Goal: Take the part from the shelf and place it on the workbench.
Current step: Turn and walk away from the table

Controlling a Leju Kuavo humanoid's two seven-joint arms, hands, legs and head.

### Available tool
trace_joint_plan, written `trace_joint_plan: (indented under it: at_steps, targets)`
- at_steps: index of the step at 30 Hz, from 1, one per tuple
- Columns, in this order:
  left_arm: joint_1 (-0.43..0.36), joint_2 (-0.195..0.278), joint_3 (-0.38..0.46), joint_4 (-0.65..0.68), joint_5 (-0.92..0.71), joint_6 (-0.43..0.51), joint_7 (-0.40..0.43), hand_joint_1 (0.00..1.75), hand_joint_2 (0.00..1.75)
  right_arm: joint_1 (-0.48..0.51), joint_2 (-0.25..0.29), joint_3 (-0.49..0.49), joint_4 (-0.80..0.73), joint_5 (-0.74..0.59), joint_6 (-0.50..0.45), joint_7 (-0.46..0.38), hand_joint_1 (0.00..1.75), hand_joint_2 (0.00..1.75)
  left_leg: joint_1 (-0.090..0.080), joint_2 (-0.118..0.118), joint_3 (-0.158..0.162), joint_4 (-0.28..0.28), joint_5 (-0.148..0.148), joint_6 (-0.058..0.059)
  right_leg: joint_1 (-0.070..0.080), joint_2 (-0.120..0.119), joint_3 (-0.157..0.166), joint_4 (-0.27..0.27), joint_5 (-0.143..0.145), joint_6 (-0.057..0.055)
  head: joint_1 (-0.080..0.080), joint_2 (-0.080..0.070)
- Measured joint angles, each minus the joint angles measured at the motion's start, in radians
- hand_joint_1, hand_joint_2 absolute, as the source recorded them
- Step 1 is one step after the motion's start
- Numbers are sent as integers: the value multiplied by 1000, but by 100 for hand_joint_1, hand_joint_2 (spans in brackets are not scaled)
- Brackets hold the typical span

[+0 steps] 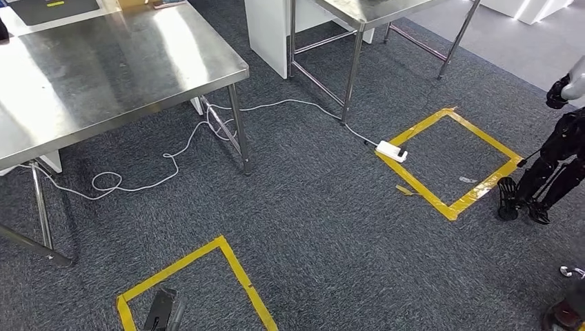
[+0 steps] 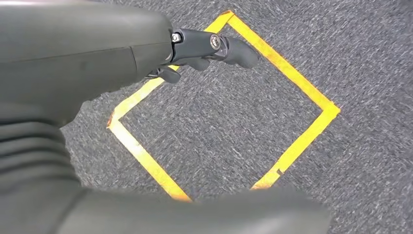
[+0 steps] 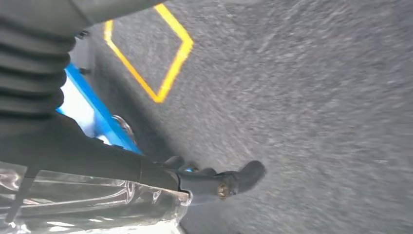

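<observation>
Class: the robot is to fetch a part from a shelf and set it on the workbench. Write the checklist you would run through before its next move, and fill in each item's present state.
1. Left hand free: ok. The left hand holds nothing and hangs over a yellow tape square.
2. Part held: cannot tell. Clear plastic lies by the right hand, but no grip is visible.
3. Landing spot: ok. The steel workbench shows bare steel.
4. Floor path: not ok. A white cable and a power strip lie on the carpet.
5. Shelf found: cannot tell. A blue frame may be it.
</observation>
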Motion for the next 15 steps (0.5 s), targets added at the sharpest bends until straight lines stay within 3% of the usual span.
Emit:
trace_joint_plan:
  at_steps: [2, 4, 7, 9, 12, 13, 14, 15]
  targets:
    - [0, -2, 2, 0, 3, 8, 5, 0, 175, 1, 0, 4, 0, 4, -1, 6, 0, 175, 0, 11, -2, 8, -4, -10, -9, -14, 107, -148, 27, 19, 1, 0]
    - [-1, -2, 3, 0, 6, 11, 7, 0, 175, 1, 1, 8, 0, 7, -1, 8, 0, 175, -3, 17, -5, 18, -10, -23, -10, -19, 163, -237, 36, 15, 0, 0]
    - [-3, -4, 4, 0, 7, 11, 9, 0, 175, 5, 2, 11, 0, 9, -1, 12, 0, 175, -1, 16, -11, 24, -12, -39, -9, -13, 163, -245, 36, -9, -2, 0]
    - [-3, -5, 4, 0, 8, 11, 9, 0, 175, 6, 3, 12, 0, 9, -1, 13, 0, 175, 6, -8, -32, 66, -43, -52, -16, -10, 162, -248, 39, -20, -4, 0]
    - [-2, -5, 4, 0, 8, 11, 9, 0, 44, 5, 3, 13, 0, 7, -1, 12, 0, 175, 17, -38, -132, 260, -137, -67, -17, -6, 159, -248, 40, -28, -7, 0]
    - [-1, -5, 4, 0, 8, 10, 9, 0, 0, 5, 3, 13, 0, 4, 0, 8, 0, 175, 20, -39, -161, 310, -148, -70, -16, -4, 159, -248, 40, -28, -6, 0]
    - [-1, -5, 4, 0, 8, 10, 9, 0, 0, 5, 3, 13, 0, 0, 1, 2, 0, 175, 22, -40, -173, 323, -137, -70, -15, -1, 159, -248, 40, -28, -6, 0]
    - [-1, -5, 4, 0, 8, 9, 9, 0, 0, 4, 3, 13, 0, -5, 4, -6, 0, 175, 24, -40, -167, 297, -107, -70, -15, 2, 160, -248, 40, -28, -6, 0]
